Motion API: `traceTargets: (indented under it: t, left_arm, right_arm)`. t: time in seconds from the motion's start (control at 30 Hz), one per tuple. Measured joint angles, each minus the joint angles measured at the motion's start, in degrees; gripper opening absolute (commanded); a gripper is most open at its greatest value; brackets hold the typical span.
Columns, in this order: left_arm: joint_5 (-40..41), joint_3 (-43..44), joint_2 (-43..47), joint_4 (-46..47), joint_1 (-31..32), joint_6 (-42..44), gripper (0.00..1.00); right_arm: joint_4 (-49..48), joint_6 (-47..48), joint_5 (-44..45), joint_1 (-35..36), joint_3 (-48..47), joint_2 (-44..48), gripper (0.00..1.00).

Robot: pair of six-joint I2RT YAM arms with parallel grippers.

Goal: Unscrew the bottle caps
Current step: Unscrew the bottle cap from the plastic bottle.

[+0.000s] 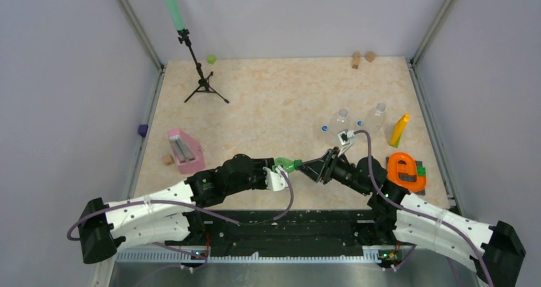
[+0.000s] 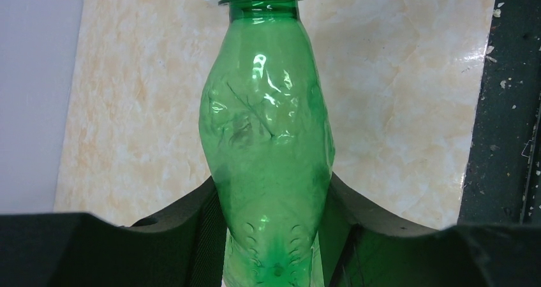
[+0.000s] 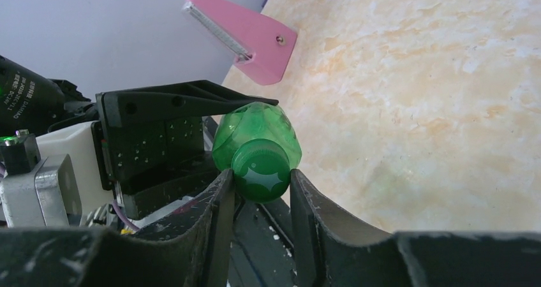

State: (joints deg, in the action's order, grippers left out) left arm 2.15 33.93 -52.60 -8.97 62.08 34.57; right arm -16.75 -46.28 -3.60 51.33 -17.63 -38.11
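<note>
Liable to go wrong first on the left: may spin the green bottle (image 2: 268, 127) inside the left gripper (image 2: 271, 194) once twisting force comes on, given a thin, glossy, already dented body. May also crumple that body further under a harder squeeze, loosening the hold rather than firming it. Carried level above the worktop (image 1: 274, 102), close to its near edge, so likely to drop toward the arm bases if let slip. Further right, at the neck: prone to skidding off the dark green cap (image 3: 258, 166), caught only between the tips of the right gripper (image 3: 260, 177) and not deep in the jaws. Would, if turned off the bottle's axis, lever the neck sideways and wrench the bottle out of the left hold. As for the grip itself, from the left: clamped round the lower body of the green bottle, one finger pressed on each flank, parted just to the bottle's width. Then the right: pinched on the dark green cap, a finger seemingly touching each side, no wider than the cap itself. Well apart on the right of the worktop, out of either grasp: two clear bottles (image 1: 341, 118), with two blue caps (image 1: 324, 128) lying near them.
</note>
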Motion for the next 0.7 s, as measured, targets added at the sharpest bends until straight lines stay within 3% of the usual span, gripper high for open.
traceTargets:
  t: [0.27,0.7]
  left_arm:
    - [0.39,-0.44,-0.02,-0.09,-0.04,-0.09,0.0]
    - [-2.21,-0.61,-0.02,-1.88,-0.07,-3.52,0.0]
  right_arm:
    - [-1.22,0.2,-1.14,-0.5,0.02,-2.01,0.0]
    - [-1.97,10.71,-6.82,-1.01,1.11,-1.95,0.0]
